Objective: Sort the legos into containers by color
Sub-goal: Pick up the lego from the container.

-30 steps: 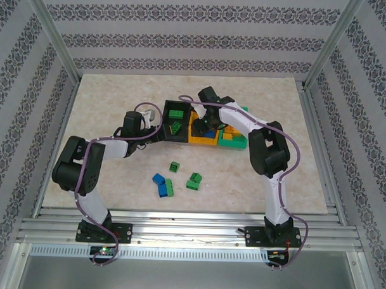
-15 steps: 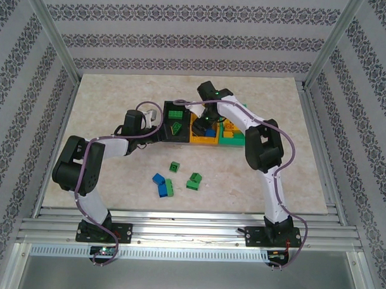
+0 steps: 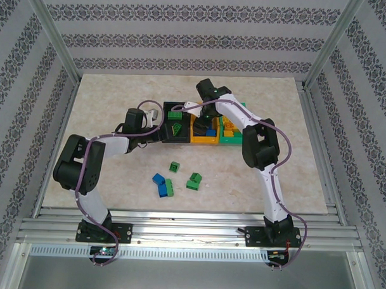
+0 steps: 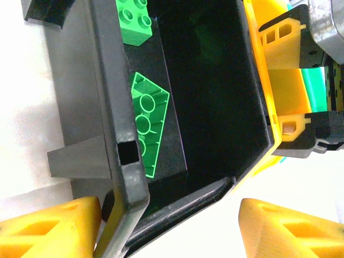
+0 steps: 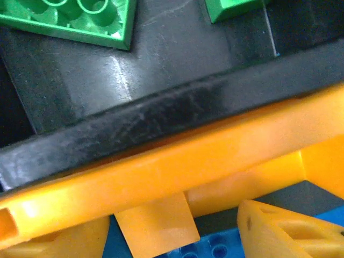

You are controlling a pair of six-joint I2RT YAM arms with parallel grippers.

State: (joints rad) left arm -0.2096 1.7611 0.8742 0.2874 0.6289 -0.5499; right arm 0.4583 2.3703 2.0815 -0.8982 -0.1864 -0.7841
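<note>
Five or six loose legos lie nearest on the pale desk, well apart from the bins. Two are blue and three or four green; the top view is too small to split the right-hand green cluster for certain. Each is a small studded block, far smaller than a bin. Beyond them the left end effector sits at the near end of the black bin. Its yellow-orange fingers stand apart on either side of that end, and whether they press on its walls I cannot tell. Three open-topped rectangular bins stand touching in a row: black on the left, the yellow-orange bin in the middle, the green bin on the right. The black bin holds two green pieces, a studded green brick and a flat green wedge plate lying at a slant near the middle. The right end effector hovers over the yellow-orange bin beside the wall it shares with the black one, fingers spread, a blue brick lying below the gap. Several yellow-orange bricks lie in the green bin.
</note>
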